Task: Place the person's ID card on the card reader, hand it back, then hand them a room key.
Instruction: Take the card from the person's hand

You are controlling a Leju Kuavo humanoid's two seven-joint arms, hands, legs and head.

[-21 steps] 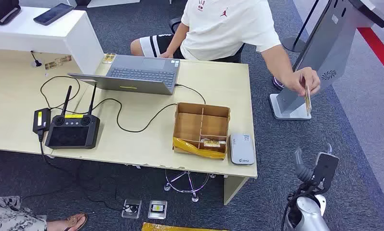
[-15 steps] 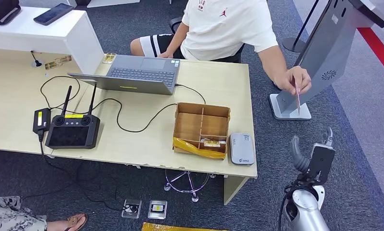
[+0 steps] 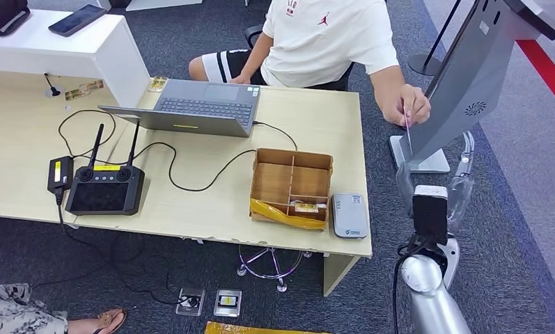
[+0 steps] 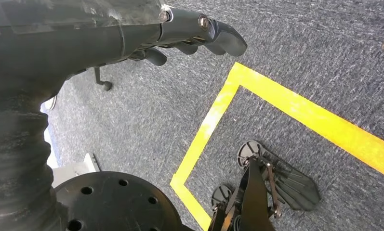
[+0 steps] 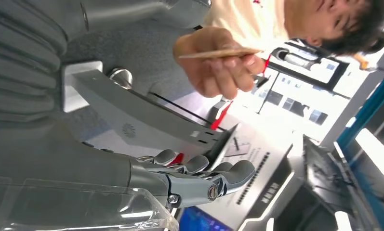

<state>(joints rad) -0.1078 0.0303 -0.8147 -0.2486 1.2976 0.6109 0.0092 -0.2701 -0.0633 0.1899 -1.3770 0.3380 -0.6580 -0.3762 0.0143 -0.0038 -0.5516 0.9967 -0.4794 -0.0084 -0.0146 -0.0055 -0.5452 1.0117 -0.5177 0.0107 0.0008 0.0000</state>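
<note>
Opening step, the handover: the person's hand offers the ID card edge-on beside the grey kiosk stand, while the right hand reaches up below it, fingers apart and holding nothing. Next, I'd say, it must close on that thin card and swing it over to the card reader at the desk corner, with the stand crowding the reach and the cardboard box just beside the reader. The left hand hangs over the carpet, open and empty.
</note>
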